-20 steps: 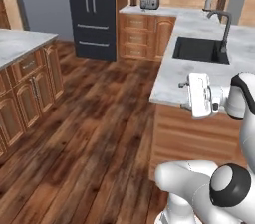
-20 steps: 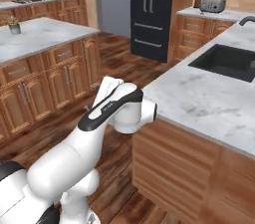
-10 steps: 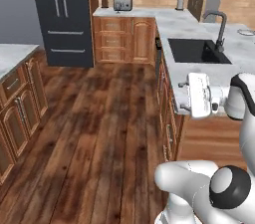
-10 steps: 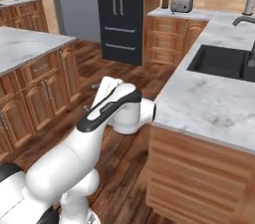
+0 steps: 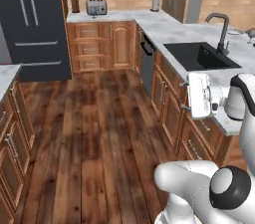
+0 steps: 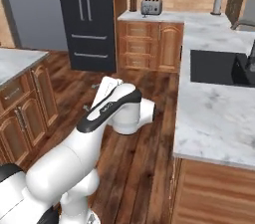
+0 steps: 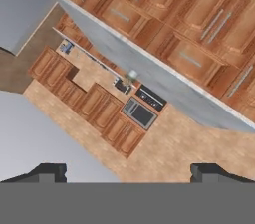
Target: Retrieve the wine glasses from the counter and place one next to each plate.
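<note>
Marble counter point(image 5: 107, 16) with toaster point(image 5: 96, 7) stands well apart from wide, empty jaws.

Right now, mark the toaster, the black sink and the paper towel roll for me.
toaster point(image 5: 96, 7), left base view, on its silver front face.
black sink point(image 5: 197, 55), left base view, on the basin's dark floor.
paper towel roll point(image 6: 217, 3), right base view, on the white roll's middle.
</note>
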Available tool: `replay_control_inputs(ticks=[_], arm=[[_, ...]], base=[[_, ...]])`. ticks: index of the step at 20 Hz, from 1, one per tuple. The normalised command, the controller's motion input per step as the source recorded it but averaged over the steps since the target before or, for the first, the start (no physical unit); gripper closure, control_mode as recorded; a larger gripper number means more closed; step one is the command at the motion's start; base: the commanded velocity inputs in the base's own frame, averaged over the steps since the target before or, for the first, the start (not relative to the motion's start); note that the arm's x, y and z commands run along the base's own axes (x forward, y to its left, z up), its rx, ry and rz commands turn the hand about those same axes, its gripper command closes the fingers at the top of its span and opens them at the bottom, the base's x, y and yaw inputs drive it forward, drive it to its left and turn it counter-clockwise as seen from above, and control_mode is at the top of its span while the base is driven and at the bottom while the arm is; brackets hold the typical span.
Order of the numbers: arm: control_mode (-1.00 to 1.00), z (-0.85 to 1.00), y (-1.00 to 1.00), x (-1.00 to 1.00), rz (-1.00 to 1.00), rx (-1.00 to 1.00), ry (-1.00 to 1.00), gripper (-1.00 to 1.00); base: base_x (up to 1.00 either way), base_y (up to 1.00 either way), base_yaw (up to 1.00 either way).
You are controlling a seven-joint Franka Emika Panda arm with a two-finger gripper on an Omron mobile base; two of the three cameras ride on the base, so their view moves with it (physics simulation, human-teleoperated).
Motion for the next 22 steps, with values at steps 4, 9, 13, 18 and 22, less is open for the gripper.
replay_control_inputs(ticks=[4,9,13,18,22], arm=[[1.00,0.00,0.00,0.00,0.00,0.00,0.00,-1.00],[1.00,0.00,0.00,0.00,0.00,0.00,0.00,-1.00],[1.00,0.00,0.00,0.00,0.00,0.00,0.00,-1.00],[1.00,0.00,0.00,0.00,0.00,0.00,0.00,-1.00],[1.00,0.00,0.00,0.00,0.00,0.00,0.00,-1.00]], base=[[1.00,1.00,-0.41],[1.00,1.00,-0.39],[1.00,1.00,-0.36],[1.00,0.57,-0.15],[1.00,0.00,0.04]])
